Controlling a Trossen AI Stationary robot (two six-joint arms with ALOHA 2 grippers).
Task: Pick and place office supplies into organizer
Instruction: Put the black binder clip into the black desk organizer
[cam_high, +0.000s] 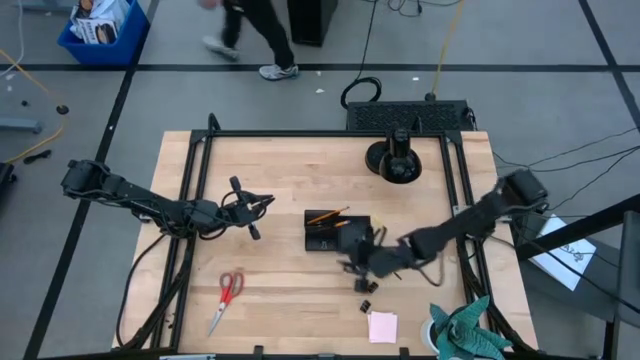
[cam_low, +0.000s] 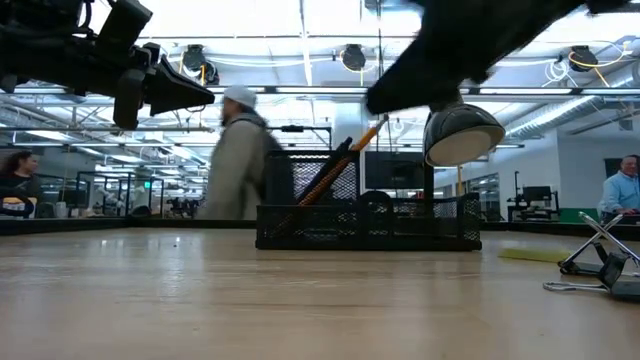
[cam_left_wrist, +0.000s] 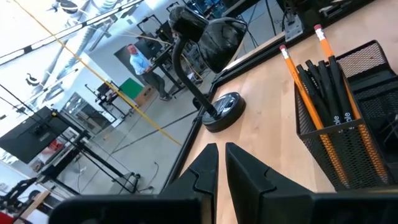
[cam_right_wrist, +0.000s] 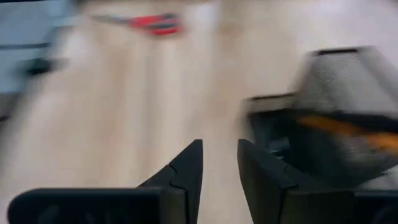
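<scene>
The organizer (cam_high: 335, 231) is a black mesh tray at the table's middle. Its tall cup (cam_left_wrist: 348, 130) holds two orange pencils (cam_left_wrist: 303, 87) and thin black pens (cam_left_wrist: 323, 78), leaning on its rim. Red-handled scissors (cam_high: 228, 297) lie flat near the front left. Small black binder clips (cam_high: 366, 296) and a pink sticky-note pad (cam_high: 382, 327) lie in front of the organizer. My right gripper (cam_high: 358, 265) hovers open at the organizer's near right corner, nothing between its fingers (cam_right_wrist: 186, 168). My left gripper (cam_high: 250, 206) waits shut left of the organizer, raised above the table.
A lamp's round black stand base (cam_high: 397, 160) sits behind the organizer. A teal-green potted plant stands at the front right corner. A black frame rail (cam_high: 190, 200) borders the table. Bare wood lies between scissors and organizer. A person walks beyond the far edge.
</scene>
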